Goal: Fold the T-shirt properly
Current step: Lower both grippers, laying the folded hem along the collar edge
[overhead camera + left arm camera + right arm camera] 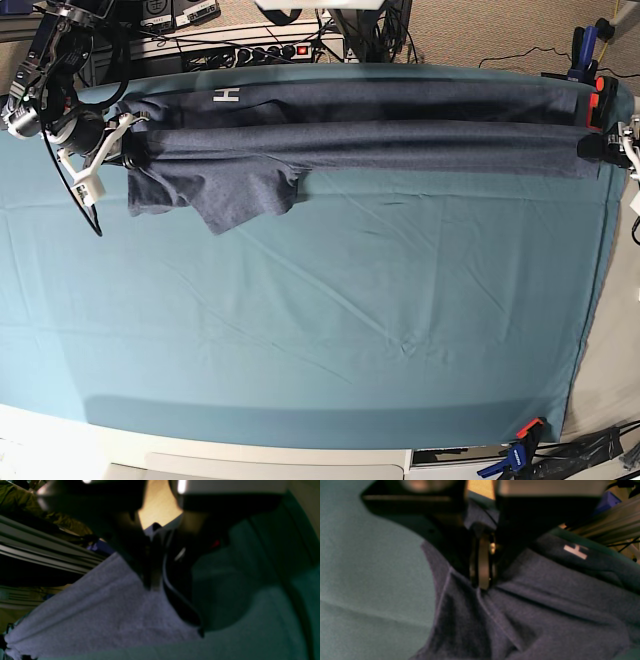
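The T-shirt hangs stretched in a long band across the far side of the table, pulled taut between the two arms above the teal table cloth. In the base view the right gripper sits at that picture's left end of the band and the left gripper at its right end, well apart from each other.

The right wrist view shows the right gripper with its jaws pressed together on a bunched fold of the dark blue-grey fabric, which falls away below in deep creases. A white printed letter shows on the far layer of the shirt, behind the raised fold and to the right of the jaws (the same letter appears near the left end of the band in the base view).

The left wrist view, rather blurred, shows the left gripper likewise closed tight on the shirt's edge, with the lighter-looking cloth of the shirt running taut from the jaws toward the lower left of that picture.

Below the band, near the right gripper, a sleeve and a loose flap droop down and lie on the table cloth. A blue and orange clamp grips the cloth at the table's near edge.
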### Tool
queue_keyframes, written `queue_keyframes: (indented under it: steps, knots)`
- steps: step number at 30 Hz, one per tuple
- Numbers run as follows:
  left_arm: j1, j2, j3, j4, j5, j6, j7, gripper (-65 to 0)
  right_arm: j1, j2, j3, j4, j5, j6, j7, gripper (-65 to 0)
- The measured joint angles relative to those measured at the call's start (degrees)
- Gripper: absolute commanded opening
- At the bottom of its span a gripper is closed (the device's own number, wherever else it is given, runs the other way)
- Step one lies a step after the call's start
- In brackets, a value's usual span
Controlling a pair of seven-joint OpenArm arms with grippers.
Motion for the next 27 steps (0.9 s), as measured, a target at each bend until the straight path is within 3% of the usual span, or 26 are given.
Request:
queue_keyframes:
  steps: [24,27]
  knots:
    - [1.9,0.1,0.0,0.0,0.0,0.0,0.0,-62.3,-1.2,0.0,0.0,0.0,0.2,-0.2,-1.2,-65.0]
    - [1.9,0.1,0.0,0.0,0.0,0.0,0.0,-62.3,-1.2,0.0,0.0,0.0,-0.2,-0.2,0.2,-58.0]
